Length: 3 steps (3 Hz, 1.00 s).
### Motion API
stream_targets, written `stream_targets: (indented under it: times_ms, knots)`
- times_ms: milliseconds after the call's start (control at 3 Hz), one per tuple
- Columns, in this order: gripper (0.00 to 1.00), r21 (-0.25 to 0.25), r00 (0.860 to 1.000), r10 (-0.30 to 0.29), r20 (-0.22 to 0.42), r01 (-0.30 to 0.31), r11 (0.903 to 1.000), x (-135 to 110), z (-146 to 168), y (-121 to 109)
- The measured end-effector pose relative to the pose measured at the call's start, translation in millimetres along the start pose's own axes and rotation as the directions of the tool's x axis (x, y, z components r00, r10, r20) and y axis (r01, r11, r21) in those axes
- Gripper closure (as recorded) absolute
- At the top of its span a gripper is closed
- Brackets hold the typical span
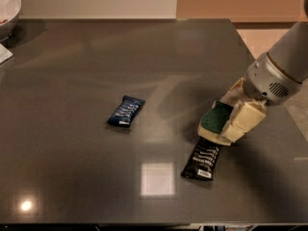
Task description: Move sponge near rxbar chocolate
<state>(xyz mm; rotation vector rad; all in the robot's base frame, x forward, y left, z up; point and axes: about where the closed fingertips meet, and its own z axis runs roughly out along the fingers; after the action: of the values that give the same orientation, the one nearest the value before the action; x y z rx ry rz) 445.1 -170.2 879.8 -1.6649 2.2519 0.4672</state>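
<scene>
- At the right side of the table (pixel 96 57), the pale fingers (pixel 246 117) of the gripper (pixel 230 121) open around the sponge (pixel 215 119) — one finger on each side of it.
- The sponge sits tilted between the fingers. Its dark green top faces left and upward, and the pale yellow foam shows along its lower edge.
- Just below the sponge lies the rxbar chocolate (pixel 202 160), flat on the table with its white label patch at the near end. The lower edge of the sponge meets the far end of the bar in this view — whether the two really touch, I cannot tell.
- Behind the gripper, the grey arm (pixel 281 69) rises toward the upper right edge.
- A blue bar (pixel 126 111) lies flat near the middle of the table, well apart from the sponge and the black bar.
- A white bowl (pixel 8 8) stands at the far left corner, cut by the picture edge.
- A square patch of light (pixel 156 178) reflects on the table, just left of the rxbar chocolate.
</scene>
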Motion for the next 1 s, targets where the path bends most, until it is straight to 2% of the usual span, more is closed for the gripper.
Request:
stream_targets:
  times_ms: [667, 1000]
  knots:
    - [0.04, 0.006, 1.0, -0.003, 0.001, 0.003, 1.0, -2.4, 0.4, -0.4]
    - [0.0, 0.008, 1.0, -0.005, 0.002, 0.005, 1.0, -3.1, 0.6, -0.4]
